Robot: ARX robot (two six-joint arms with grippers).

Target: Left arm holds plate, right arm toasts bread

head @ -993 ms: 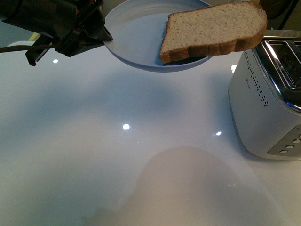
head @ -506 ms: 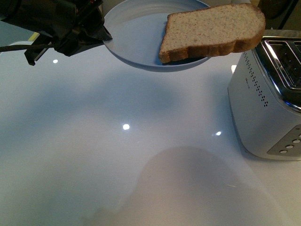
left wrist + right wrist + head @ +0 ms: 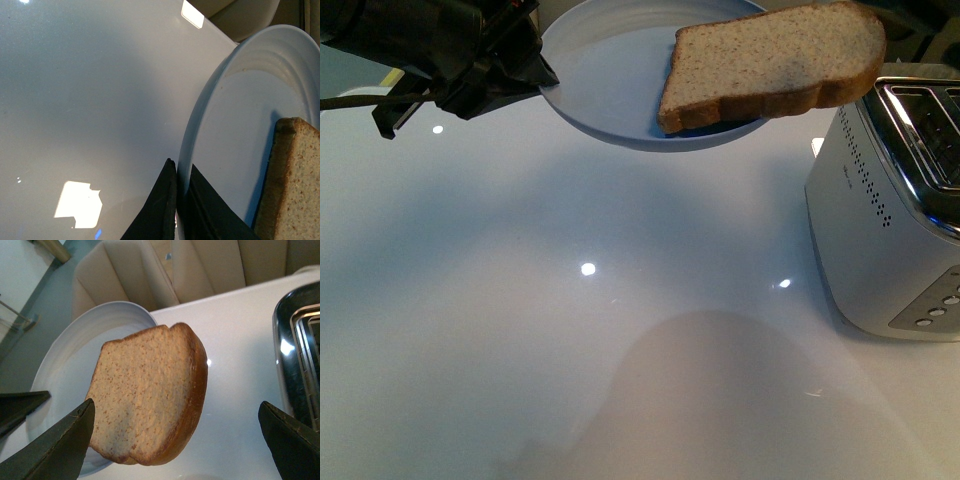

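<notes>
- Your left gripper point(image 3: 542, 78) pinches the rim of the plate point(image 3: 610, 80), one finger above the rim and one below, as the left wrist view shows.
- The plate hangs clear of the white table point(image 3: 520, 300), over its far part and left of centre. A soft shadow lies on the table beneath it.
- So the holding half of the task looks done: the plate is up and presented toward the toaster.
- The bread point(image 3: 775, 65) lies on the plate. Its squarer end rests in the plate's well, and its rounded top juts out past the rim on the toaster's side.
- The toaster point(image 3: 880, 230), white with a chrome top, stands at the right edge of the table, just beside the overhanging end of the bread.
- No bread shows in the toaster slots point(image 3: 930, 130), so the toasting half is not yet done.
- By my judgement what is left is to grasp the slice, lift it off the plate, carry it over the slots and drop it in.
- Your right gripper point(image 3: 176, 405) shows only in part in the front view, dark at the top right corner; its wrist view shows it better.
- There its two dark fingers point(image 3: 60, 445) are spread wide, one on each side of the slice, and neither touches it.
- The right wrist looks down on the bread, with the plate on one side and the toaster's chrome top on the other.
- I judge this a pre-grasp pose: lined up on the slice, jaws apart, nothing held.
</notes>
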